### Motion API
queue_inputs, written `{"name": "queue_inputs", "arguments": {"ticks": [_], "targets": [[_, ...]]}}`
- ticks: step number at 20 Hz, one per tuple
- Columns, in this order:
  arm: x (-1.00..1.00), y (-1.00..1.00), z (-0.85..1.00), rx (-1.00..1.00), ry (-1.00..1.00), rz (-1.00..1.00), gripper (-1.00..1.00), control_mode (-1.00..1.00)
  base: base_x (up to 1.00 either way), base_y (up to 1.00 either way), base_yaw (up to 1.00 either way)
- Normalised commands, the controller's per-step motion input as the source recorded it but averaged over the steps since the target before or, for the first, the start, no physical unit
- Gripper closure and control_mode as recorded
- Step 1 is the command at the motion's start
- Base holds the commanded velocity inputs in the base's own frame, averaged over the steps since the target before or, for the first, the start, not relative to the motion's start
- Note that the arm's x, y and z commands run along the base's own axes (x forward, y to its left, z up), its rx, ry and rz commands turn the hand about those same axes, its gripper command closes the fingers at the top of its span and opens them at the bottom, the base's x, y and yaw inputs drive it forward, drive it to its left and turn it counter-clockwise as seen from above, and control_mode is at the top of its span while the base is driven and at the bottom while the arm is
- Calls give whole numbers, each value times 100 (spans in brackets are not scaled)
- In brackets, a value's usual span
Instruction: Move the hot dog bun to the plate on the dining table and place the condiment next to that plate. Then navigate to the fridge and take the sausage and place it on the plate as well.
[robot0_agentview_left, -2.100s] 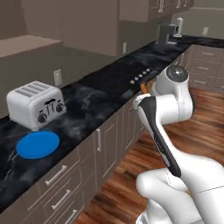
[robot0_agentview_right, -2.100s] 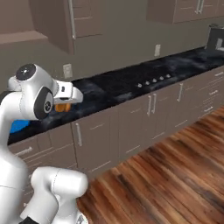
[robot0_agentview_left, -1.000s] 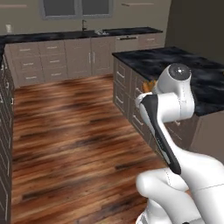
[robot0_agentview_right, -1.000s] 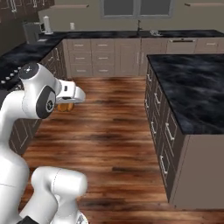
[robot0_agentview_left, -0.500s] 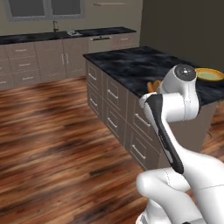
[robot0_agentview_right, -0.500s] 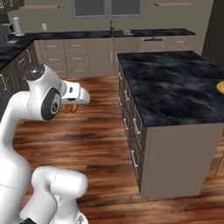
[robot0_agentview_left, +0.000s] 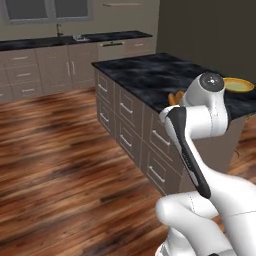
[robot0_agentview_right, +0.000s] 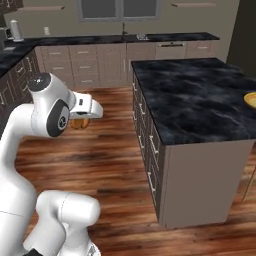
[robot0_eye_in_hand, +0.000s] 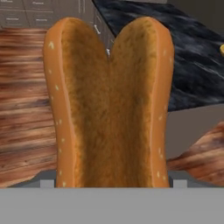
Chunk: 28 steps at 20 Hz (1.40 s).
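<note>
One hot dog bun (robot0_eye_in_hand: 109, 105), bearing no readable label, sits gripped between the jaws.

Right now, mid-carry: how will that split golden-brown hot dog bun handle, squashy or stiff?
Golden-brown hot dog bun, held in the gripper, looks porous and crumbly inside, so probably soft and light. Its split halves splay apart, so a harder squeeze may fold or tear it.

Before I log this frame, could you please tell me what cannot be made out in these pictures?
- Hand: its fingers sit behind the white wrist in the right base view; the golden-brown split hot dog bun partly covers them in the hand view.
- Round yellow plate: partly behind the arm in the left base view, cut by the frame edge in the right base view.
- Small items by the far sink: too small.
</note>
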Motion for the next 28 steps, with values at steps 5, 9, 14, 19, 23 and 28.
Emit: {"name": "queue_inputs", "arguments": {"ticks": [5, 9, 14, 19, 23, 28], "targets": [[0, 0, 0, 0, 0, 0, 100, 100, 98, -9, -9], [0, 0, 0, 0, 0, 0, 100, 100, 68, -65, -4], [0, 0, 0, 0, 0, 0, 100, 100, 5, -100, 3], [0, 0, 0, 0, 0, 0, 100, 100, 0, -100, 3], [0, 0, 0, 0, 0, 0, 100, 100, -10, 29, 6], [0, 0, 0, 0, 0, 0, 100, 100, 11, 95, 3]]}}
